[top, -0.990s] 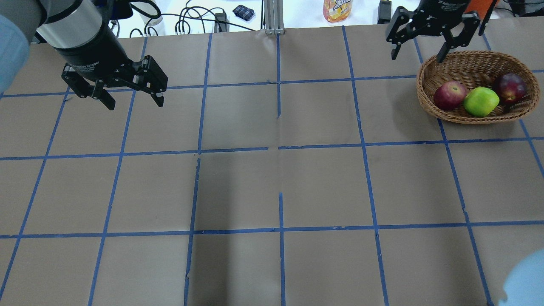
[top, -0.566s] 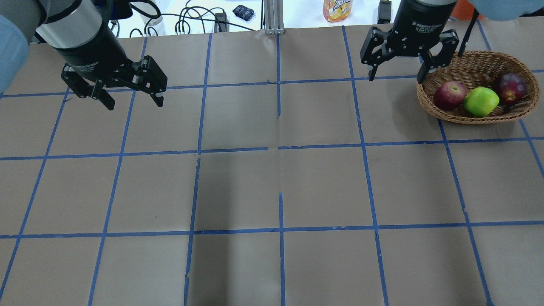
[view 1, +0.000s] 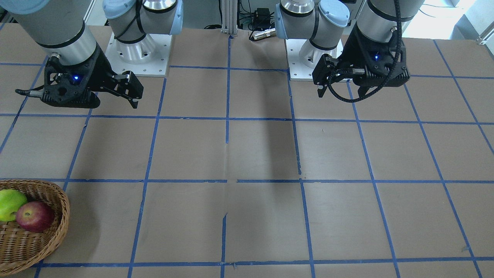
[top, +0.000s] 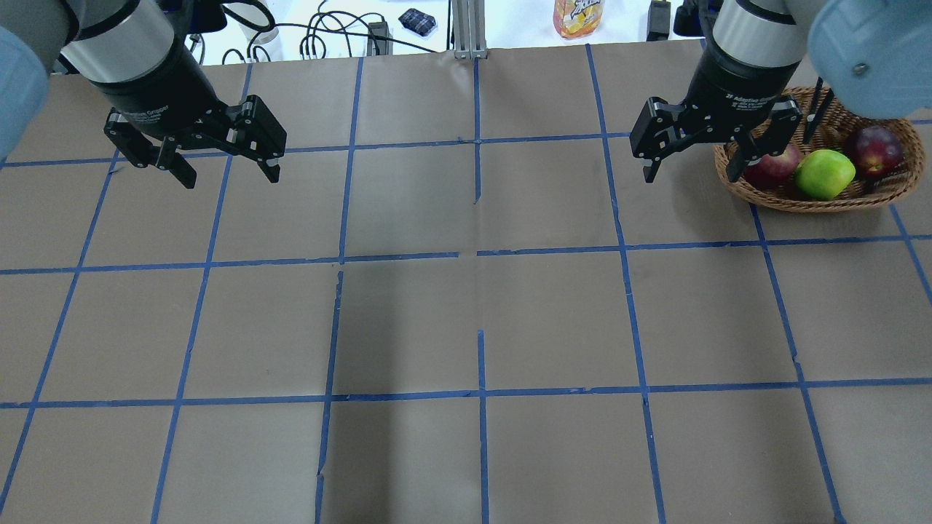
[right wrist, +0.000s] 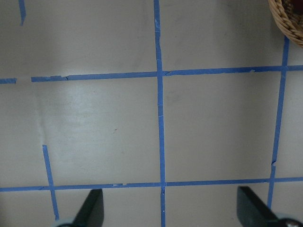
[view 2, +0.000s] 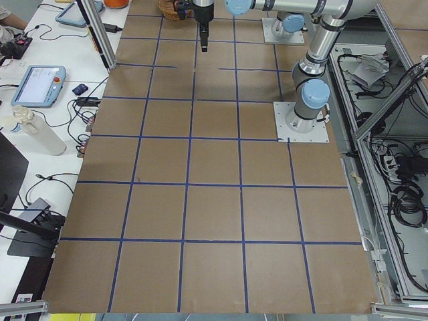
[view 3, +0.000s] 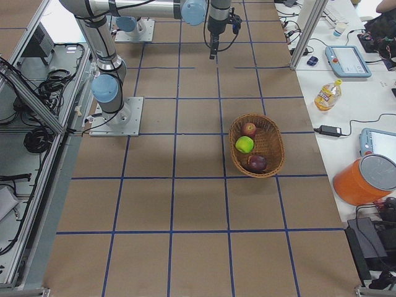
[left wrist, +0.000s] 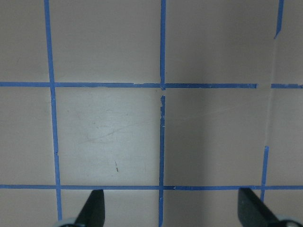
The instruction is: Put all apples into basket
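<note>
Already shows all three apples inside the basket, near the far right corner of the table. Puts the red apple toward the basket's left side, the green apple in the middle just beside it, and the maroon apple on the right, close against the green one. Repeats that row in the view from the table's right end, with the maroon apple nearest that end.

Holds the right gripper above the table, off the basket's left side, jaws spread wide with nothing between them. Lets one black finger overlap the red apple in the overhead view only. Shows, from the right wrist camera, bare table and blue tape beyond the fingertips, plus a sliver of wicker rim at the top right corner of that view.

Holds the left gripper above the far left part of the table, well apart from the basket, likewise spread and empty. Shows beyond its fingers only taped grid squares.

Shows, beyond the table's far edge, a white bench with black cables and an orange-labelled bottle.
</note>
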Robot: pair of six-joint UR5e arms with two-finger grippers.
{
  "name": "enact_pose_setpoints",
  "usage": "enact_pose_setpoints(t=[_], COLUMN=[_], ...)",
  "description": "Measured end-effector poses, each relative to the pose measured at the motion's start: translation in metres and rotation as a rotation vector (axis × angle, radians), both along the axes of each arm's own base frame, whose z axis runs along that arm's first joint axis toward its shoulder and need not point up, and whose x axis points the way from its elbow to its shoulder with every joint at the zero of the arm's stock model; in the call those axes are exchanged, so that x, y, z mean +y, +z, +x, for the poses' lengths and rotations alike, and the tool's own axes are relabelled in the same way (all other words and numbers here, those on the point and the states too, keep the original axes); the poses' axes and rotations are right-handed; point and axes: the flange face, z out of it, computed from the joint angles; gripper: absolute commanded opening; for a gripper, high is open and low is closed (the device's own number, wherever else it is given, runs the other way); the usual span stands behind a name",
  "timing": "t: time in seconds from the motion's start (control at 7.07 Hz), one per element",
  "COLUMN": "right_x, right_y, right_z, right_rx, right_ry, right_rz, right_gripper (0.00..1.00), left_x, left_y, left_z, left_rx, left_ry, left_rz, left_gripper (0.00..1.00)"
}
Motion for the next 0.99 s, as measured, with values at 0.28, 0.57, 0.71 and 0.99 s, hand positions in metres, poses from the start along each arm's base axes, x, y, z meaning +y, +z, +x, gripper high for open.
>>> enact_pose_setpoints(t=[0.28,0.57,0.71,0.99], right_x=[0.002,0.008,0.013,0.016], right_y=[0.007,0.015,0.021,0.025], right_z=[0.000,0.002,0.003,0.004], right_rx=[-0.012,-0.005,-0.001,-0.010], right_ry=[-0.035,-0.053,-0.058,-0.063], right_rz=[-0.016,-0.029,-0.040,-0.049], right_gripper=[1.00,1.00,1.00,1.00], left_x=[0.000,0.000,0.000,0.000], left_y=[0.000,-0.001,-0.001,-0.002], left_z=[0.000,0.000,0.000,0.000], left_rx=[0.000,-0.001,-0.001,-0.001], left_ry=[0.000,-0.001,-0.001,-0.001], left_rz=[0.001,0.002,0.003,0.004], left_gripper=[1.00,1.00,1.00,1.00])
